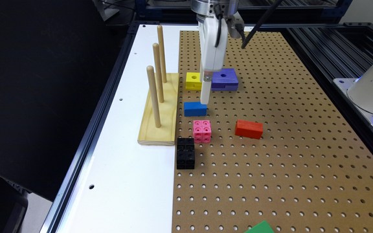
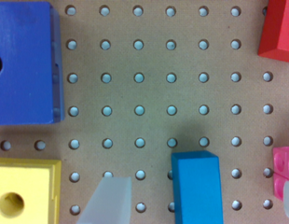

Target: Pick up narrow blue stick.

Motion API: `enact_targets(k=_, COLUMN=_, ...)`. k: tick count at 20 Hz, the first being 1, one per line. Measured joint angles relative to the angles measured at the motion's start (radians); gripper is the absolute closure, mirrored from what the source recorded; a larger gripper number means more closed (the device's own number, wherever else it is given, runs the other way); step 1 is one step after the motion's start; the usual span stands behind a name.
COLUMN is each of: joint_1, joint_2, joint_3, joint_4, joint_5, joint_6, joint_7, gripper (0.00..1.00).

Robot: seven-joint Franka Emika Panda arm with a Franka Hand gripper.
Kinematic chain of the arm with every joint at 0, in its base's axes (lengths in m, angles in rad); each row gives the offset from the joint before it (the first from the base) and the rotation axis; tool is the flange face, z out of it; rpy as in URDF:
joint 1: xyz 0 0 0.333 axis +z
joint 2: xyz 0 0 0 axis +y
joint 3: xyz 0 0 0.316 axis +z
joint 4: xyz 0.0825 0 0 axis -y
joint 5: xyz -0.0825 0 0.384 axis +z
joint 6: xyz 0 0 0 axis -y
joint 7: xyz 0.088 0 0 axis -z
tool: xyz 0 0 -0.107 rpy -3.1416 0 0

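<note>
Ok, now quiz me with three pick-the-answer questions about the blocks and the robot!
1. How many pegs stand on the wooden stand? A two, B three, C five.
2. Where is the blue stick? A on the wooden stand, B stacked on another block, C between the yellow block and the pink block.
3. The fingers are: A open with the blue stick between them, B shut tight together, C holding a peg.

Answers:
1 B, three pegs stand in a row.
2 C, it lies flat on the board between those two.
3 A, the wrist view shows a finger on each side of it.
</note>
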Motion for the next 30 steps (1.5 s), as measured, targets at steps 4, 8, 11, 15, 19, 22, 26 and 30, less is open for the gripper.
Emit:
enact_targets(k=4, joint_1=0.0, joint_2=0.035, joint_3=0.0, joint_4=0.0, joint_5=-0.0017, joint_6=0.027, joint_7=0.0, gripper=0.0)
enact_targets(k=8, joint_1=0.0, joint_2=0.08, joint_3=0.0, joint_4=0.001, joint_5=-0.0037, joint_6=0.077, joint_7=0.0, gripper=0.0)
enact_targets(k=11, joint_1=0.002, joint_2=0.081, joint_3=0.002, joint_4=0.006, joint_5=-0.0038, joint_6=0.08, joint_7=0.0, gripper=0.0)
enact_targets(k=15, joint_1=0.002, joint_2=0.082, joint_3=0.007, joint_4=0.014, joint_5=-0.0038, joint_6=0.08, joint_7=0.001, gripper=0.0)
enact_targets(k=19, joint_1=0.003, joint_2=0.082, joint_3=0.008, joint_4=0.015, joint_5=-0.0038, joint_6=0.08, joint_7=0.001, gripper=0.0)
enact_targets(k=22, joint_1=0.003, joint_2=0.098, joint_3=0.008, joint_4=0.016, joint_5=-0.0038, joint_6=0.085, joint_7=0.001, gripper=0.0)
enact_targets(k=26, joint_1=0.003, joint_2=0.157, joint_3=0.008, joint_4=0.029, joint_5=-0.0039, joint_6=0.13, joint_7=0.001, gripper=0.0)
enact_targets(k=30, joint_1=0.004, joint_2=0.181, joint_3=0.008, joint_4=0.054, joint_5=-0.0039, joint_6=0.133, joint_7=0.001, gripper=0.0)
